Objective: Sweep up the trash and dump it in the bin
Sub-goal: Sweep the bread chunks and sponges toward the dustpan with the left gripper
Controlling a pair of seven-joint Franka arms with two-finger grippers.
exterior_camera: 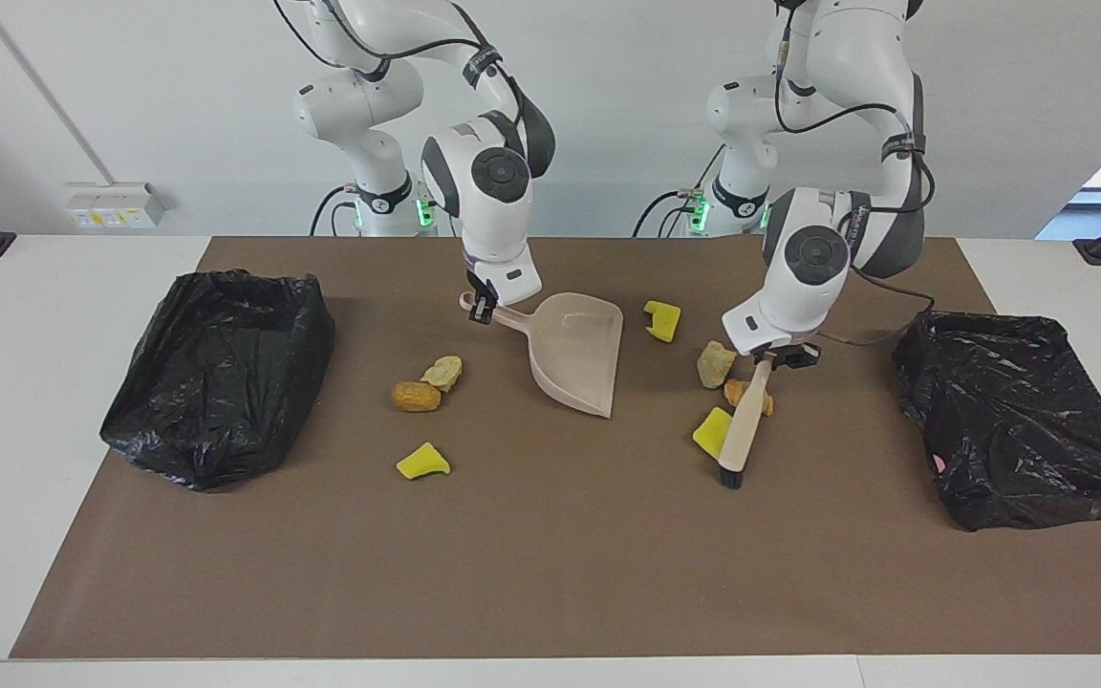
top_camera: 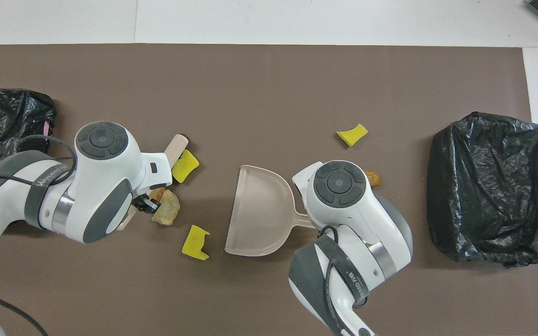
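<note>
My right gripper [exterior_camera: 482, 308] is shut on the handle of the beige dustpan [exterior_camera: 577, 355], whose open mouth faces the left arm's end of the table. My left gripper [exterior_camera: 782, 359] is shut on the beige brush [exterior_camera: 740, 430], bristles down on the mat. A yellow sponge chunk [exterior_camera: 711, 430] touches the brush, with an orange lump [exterior_camera: 735, 390] and a tan lump [exterior_camera: 715, 364] close by. Another yellow chunk [exterior_camera: 662, 320] lies near the dustpan's mouth. Toward the right arm's end lie a tan lump [exterior_camera: 442, 372], an orange-brown lump [exterior_camera: 416, 396] and a yellow chunk [exterior_camera: 422, 462].
One black bag-lined bin [exterior_camera: 221, 373] stands at the right arm's end of the brown mat [exterior_camera: 550, 573], another [exterior_camera: 1019, 420] at the left arm's end. In the overhead view the dustpan [top_camera: 257, 214] lies mid-mat between both arms.
</note>
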